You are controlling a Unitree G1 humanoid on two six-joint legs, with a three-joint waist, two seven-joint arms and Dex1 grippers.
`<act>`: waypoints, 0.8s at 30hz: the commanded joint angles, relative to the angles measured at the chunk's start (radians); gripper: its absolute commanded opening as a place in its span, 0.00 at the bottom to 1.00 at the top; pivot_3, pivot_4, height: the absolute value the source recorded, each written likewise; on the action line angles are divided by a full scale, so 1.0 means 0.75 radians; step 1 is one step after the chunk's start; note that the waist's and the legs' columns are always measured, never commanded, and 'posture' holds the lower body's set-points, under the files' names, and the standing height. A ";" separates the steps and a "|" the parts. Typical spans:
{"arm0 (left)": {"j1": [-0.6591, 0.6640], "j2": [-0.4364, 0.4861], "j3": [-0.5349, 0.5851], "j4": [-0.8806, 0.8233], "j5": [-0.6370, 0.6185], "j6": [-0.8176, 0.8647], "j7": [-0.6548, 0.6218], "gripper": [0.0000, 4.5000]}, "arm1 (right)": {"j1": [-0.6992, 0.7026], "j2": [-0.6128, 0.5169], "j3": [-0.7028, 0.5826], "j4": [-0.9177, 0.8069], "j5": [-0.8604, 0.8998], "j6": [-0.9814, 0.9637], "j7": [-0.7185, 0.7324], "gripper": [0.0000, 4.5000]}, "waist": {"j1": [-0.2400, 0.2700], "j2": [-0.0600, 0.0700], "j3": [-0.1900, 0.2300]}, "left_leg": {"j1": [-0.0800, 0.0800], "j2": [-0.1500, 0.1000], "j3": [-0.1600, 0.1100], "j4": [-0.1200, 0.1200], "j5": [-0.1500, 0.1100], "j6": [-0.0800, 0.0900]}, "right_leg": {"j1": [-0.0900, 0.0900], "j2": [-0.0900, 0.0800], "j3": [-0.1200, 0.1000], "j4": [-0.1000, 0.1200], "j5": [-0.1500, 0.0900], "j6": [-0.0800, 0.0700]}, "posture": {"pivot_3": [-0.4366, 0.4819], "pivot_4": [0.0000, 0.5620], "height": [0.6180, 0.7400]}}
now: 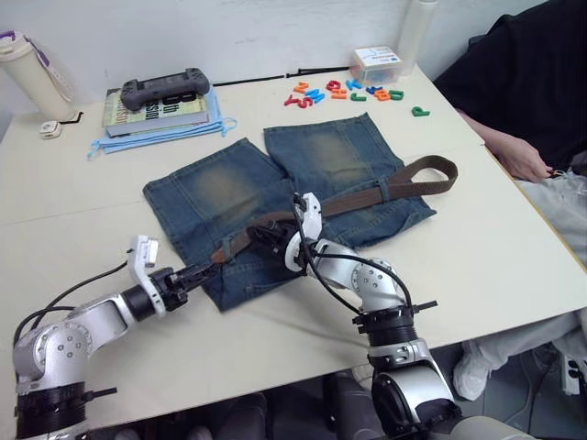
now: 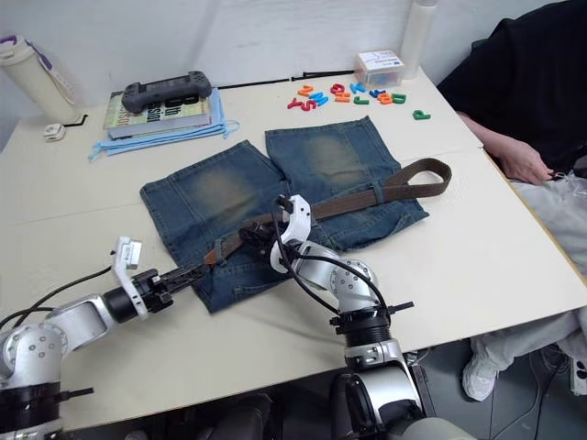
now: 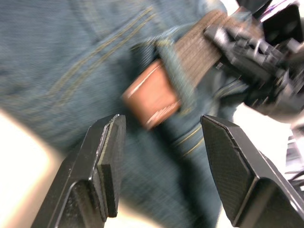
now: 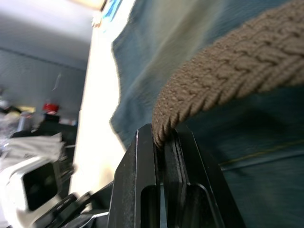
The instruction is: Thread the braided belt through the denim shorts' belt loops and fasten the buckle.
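The denim shorts (image 1: pixel 220 188) lie flat on the table, waistband towards me. Across the waistband runs the braided belt (image 1: pixel 367 197), which curls into a loop at the right (image 1: pixel 431 174). Its tan leather end (image 3: pixel 152 99) pokes out of a belt loop (image 3: pixel 173 71) near the shorts' left side. My left gripper (image 1: pixel 206 271) is open, its fingers (image 3: pixel 107 161) on either side of that tan end and just short of it. A little further right, my right gripper (image 1: pixel 268 240) is shut on the braided belt (image 4: pixel 228 71). The buckle is hidden.
At the back left are a book (image 1: pixel 156 110) with a game controller (image 1: pixel 165 89) on it, a blue face mask (image 1: pixel 160 137) and a bottle (image 1: pixel 32 78). Coloured letters (image 1: pixel 348 92) and a plastic box (image 1: pixel 378 64) lie at the back. A seated person's hand (image 1: pixel 523 158) rests at the right edge.
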 commanded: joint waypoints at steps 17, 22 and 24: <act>0.000 -0.063 0.143 0.044 -0.192 0.163 0.200 0.63 | -0.017 0.191 0.004 -0.071 0.099 0.029 -0.011 0.00 | 0.002 0.000 0.000 | 0.000 0.000 0.000 0.001 0.000 0.000 | 0.000 0.000 0.000 0.001 0.000 0.000 | 0.48 0.27 0.93; 0.006 -0.065 0.136 0.048 -0.190 0.149 0.207 0.63 | -0.013 0.195 -0.005 -0.067 0.123 0.027 -0.016 0.00 | 0.001 0.000 0.000 | 0.000 0.000 0.000 0.001 0.000 0.000 | 0.000 0.000 0.000 0.001 0.000 0.000 | 0.48 0.27 0.93; 0.009 -0.067 0.125 0.048 -0.184 0.145 0.205 0.63 | -0.009 0.205 -0.023 -0.065 0.153 0.024 -0.024 0.00 | 0.001 0.000 0.000 | 0.000 0.000 0.000 0.001 0.000 0.000 | 0.000 0.000 0.000 0.001 0.000 0.000 | 0.48 0.27 0.93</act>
